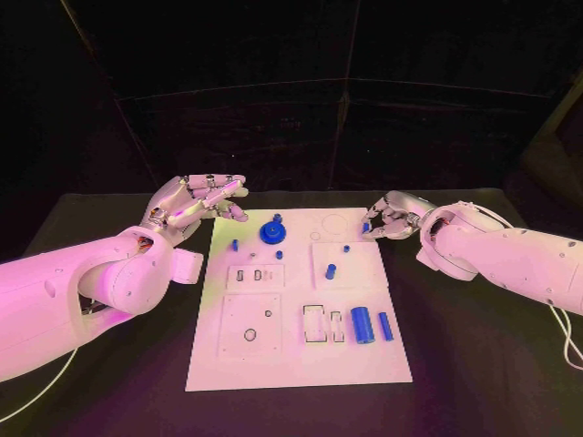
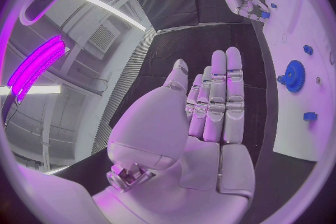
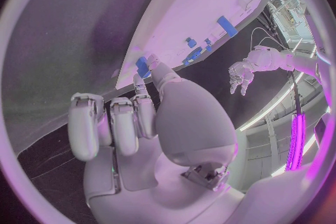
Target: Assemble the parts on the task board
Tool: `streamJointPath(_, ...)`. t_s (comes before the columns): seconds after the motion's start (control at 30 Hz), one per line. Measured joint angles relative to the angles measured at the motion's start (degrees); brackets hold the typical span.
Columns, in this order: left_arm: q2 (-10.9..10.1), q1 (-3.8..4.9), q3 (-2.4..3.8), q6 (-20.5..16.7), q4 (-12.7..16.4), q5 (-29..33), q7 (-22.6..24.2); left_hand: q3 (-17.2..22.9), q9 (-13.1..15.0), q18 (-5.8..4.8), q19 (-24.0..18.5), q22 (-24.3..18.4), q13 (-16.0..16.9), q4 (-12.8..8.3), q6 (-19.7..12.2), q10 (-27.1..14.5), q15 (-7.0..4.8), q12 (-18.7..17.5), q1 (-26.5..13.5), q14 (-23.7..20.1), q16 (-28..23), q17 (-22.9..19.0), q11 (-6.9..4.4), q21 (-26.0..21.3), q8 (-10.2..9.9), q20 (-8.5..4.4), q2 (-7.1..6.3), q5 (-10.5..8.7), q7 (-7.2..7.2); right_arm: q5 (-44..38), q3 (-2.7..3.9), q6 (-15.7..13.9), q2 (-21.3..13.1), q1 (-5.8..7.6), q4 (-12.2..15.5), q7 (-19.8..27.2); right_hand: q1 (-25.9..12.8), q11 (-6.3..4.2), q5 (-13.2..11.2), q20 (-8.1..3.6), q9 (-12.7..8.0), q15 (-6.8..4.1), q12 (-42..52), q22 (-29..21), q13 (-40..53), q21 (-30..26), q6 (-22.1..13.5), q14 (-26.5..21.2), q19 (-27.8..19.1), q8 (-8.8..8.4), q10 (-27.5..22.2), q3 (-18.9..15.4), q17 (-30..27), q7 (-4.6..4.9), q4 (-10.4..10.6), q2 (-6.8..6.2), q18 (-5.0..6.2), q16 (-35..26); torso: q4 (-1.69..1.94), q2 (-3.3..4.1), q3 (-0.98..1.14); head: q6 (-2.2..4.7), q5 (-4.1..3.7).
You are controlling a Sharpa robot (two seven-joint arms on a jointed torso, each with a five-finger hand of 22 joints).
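The white task board (image 1: 298,364) lies in the middle of the black table. My right hand (image 1: 390,218) is at the board's far right edge and pinches a small blue part (image 1: 366,227) between thumb and fingertip; the right wrist view shows this part (image 3: 142,65) at the fingertips (image 3: 155,67), close to the board's edge. My left hand (image 1: 199,202) hovers over the far left corner, fingers (image 2: 218,95) together and partly curled, holding nothing. A blue gear (image 1: 273,232) stands on the board just right of the left hand, also visible as the gear (image 2: 294,75) in the left wrist view.
Small blue pegs (image 1: 234,244) (image 1: 347,247) (image 1: 331,269) stand in the board's far half. A blue cylinder (image 1: 362,325) and a blue bar (image 1: 385,326) lie at its near right, beside rectangular slots (image 1: 323,324). Black table surrounds the board.
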Motion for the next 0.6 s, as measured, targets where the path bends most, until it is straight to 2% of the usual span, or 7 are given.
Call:
streamJointPath(0.13, 0.0, 0.00, 0.00, 0.0, 0.0, 0.0, 0.0, 0.0, 0.0, 0.00, 0.0, 0.0, 0.0, 0.0, 0.0, 0.0, 0.00, 0.0, 0.0, 0.0, 0.0, 0.0, 0.00, 0.0, 0.0, 0.00, 0.00, 0.00, 0.00, 0.0, 0.00, 0.0, 0.1, 0.00, 0.0, 0.0, -0.4, -0.02, 0.0, 0.00, 0.1, 0.00, 0.0, 0.0, 0.0, 0.0, 0.9, 0.0, 0.0, 0.36, 0.0, 0.1, 0.0, -0.34, 0.1, 0.37, -0.01, 0.0, 0.00, 0.00, -0.01, -0.05, 0.00)
streamJointPath(0.33, 0.0, 0.00, 0.00, 0.0, 0.0, 0.0, 0.0, 0.0, 0.0, 0.00, 0.0, 0.0, 0.0, 0.0, 0.0, 0.0, 0.00, 0.0, 0.0, 0.0, 0.0, 0.0, 0.00, 0.0, 0.0, 0.00, 0.00, 0.00, 0.00, 0.0, 0.00, 0.0, 0.2, 0.00, 0.0, 0.0, -0.9, -0.58, 0.2, -0.22, 0.3, 0.00, 0.5, 0.0, 0.0, 0.0, 3.2, 0.0, 0.2, 1.37, 0.2, 0.4, 0.0, -0.93, 0.4, 0.88, 0.01, 0.0, 0.03, 0.00, 0.00, -0.20, -0.06)
streamJointPath(0.4, 0.0, 0.00, 0.00, 0.0, 0.0, 0.0, 0.0, 0.0, 0.0, 0.00, 0.0, 0.0, 0.0, 0.0, 0.0, 0.0, 0.00, 0.0, 0.0, 0.0, 0.0, 0.0, 0.00, 0.0, 0.0, 0.00, 0.00, 0.00, 0.00, 0.0, 0.00, 0.0, 0.2, 0.00, 0.0, -0.1, -0.9, -0.86, 0.5, -0.22, 0.3, -0.22, 0.5, 0.0, 0.0, 0.0, 3.8, -0.2, 0.2, 1.49, 0.2, 1.1, 0.0, -1.34, 0.5, 1.44, 0.00, 0.0, 0.03, 0.00, 0.00, -0.20, -0.06)
streamJointPath(0.47, 0.0, 0.00, 0.00, 0.0, 0.0, 0.0, 0.0, 0.0, 0.0, -0.01, 0.0, 0.0, 0.0, 0.0, 0.0, 0.0, 0.00, 0.0, 0.0, 0.0, 0.0, 0.0, 0.00, 0.0, 0.0, 0.00, 0.00, 0.00, 0.00, 0.0, 0.00, 0.0, 0.2, 0.00, 0.0, -0.1, -0.9, -0.94, 0.5, -0.46, 0.3, -0.26, 0.5, 0.0, 0.0, 0.0, 4.2, -0.2, 0.4, 1.67, 0.3, 1.6, 0.0, -1.32, 0.5, 2.31, 0.00, 0.0, 0.03, 0.00, 0.01, -0.23, -0.06)
streamJointPath(0.6, 0.0, 0.00, 0.00, 0.0, 0.0, 0.0, 0.0, 0.0, 0.0, 0.00, 0.0, 0.0, 0.0, 0.0, 0.0, 0.0, 0.00, 0.0, 0.2, 0.0, 0.1, 0.1, 0.00, 0.0, 0.0, 0.00, 0.22, 0.00, 0.00, 0.0, 0.00, -0.1, 0.3, 0.00, 0.0, -0.3, -0.6, -1.35, -0.1, -0.63, 0.3, -0.65, 0.5, 0.0, 0.0, 0.0, 4.6, -0.2, 0.2, 1.83, 0.3, 2.3, 0.0, -1.76, 0.5, 3.01, 0.00, 0.0, 0.03, 0.00, 0.02, -0.27, -0.02)
